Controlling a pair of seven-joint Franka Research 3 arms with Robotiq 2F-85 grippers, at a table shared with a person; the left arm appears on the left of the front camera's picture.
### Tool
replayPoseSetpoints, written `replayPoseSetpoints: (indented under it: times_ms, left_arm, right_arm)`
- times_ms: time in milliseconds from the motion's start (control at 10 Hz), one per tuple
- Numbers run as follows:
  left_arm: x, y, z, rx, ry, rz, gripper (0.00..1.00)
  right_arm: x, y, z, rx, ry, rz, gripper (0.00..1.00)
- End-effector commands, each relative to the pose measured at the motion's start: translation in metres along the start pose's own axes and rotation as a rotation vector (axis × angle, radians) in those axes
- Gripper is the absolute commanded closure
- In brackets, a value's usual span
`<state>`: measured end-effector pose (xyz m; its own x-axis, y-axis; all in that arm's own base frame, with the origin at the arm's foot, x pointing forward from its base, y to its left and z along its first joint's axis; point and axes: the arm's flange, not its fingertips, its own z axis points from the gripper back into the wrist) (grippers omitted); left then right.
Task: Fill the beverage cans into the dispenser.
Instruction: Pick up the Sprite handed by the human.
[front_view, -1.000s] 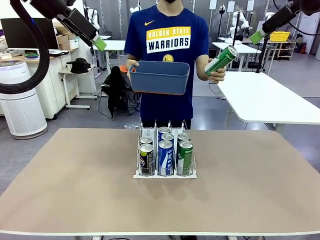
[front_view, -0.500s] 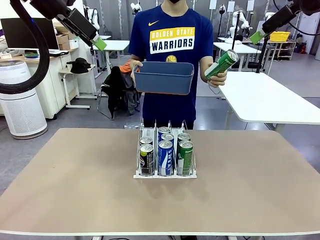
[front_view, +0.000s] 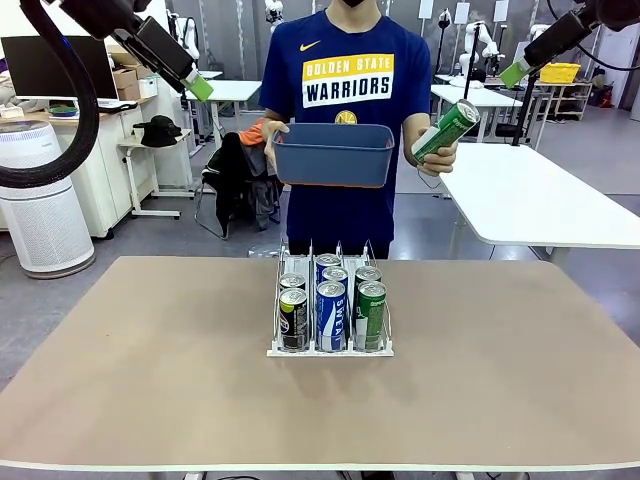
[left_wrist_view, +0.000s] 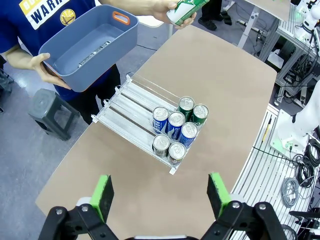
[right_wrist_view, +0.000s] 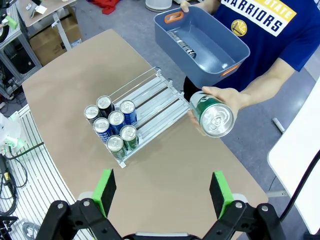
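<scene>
We hold left gripper (left_wrist_view: 160, 194) and right gripper (right_wrist_view: 162, 192) wide open, empty; at twelve o'clock the person (front_view: 345, 210) edged the tub (front_view: 335, 158) toward the green can (front_view: 444, 130), not yet in the dispenser (front_view: 330, 348).

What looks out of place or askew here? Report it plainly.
Nothing is spilled or damaged. The seven cans in the dispenser stand upright in their lanes. Two cans are outside it: a green can held tilted in the person's hand, and another can lying on its side in the blue-grey tub.
</scene>
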<state>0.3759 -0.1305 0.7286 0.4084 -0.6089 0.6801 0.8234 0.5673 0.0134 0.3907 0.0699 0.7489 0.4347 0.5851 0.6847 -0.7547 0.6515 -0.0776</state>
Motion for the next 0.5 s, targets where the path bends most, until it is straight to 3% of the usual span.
replayPoseSetpoints:
  times_ms: [0,400]
  left_arm:
    - [-0.005,-0.003,-0.001,-0.012,-0.001,0.017,0.0]
    - [-0.005,-0.003,-0.001,-0.012,-0.001,0.017,0.0]
  right_arm:
    - [0.015,-0.02,-0.012,-0.02,0.035,-0.024,0.0]
    - [0.02,-0.052,-0.035,0.007,0.112,-0.008,0.0]
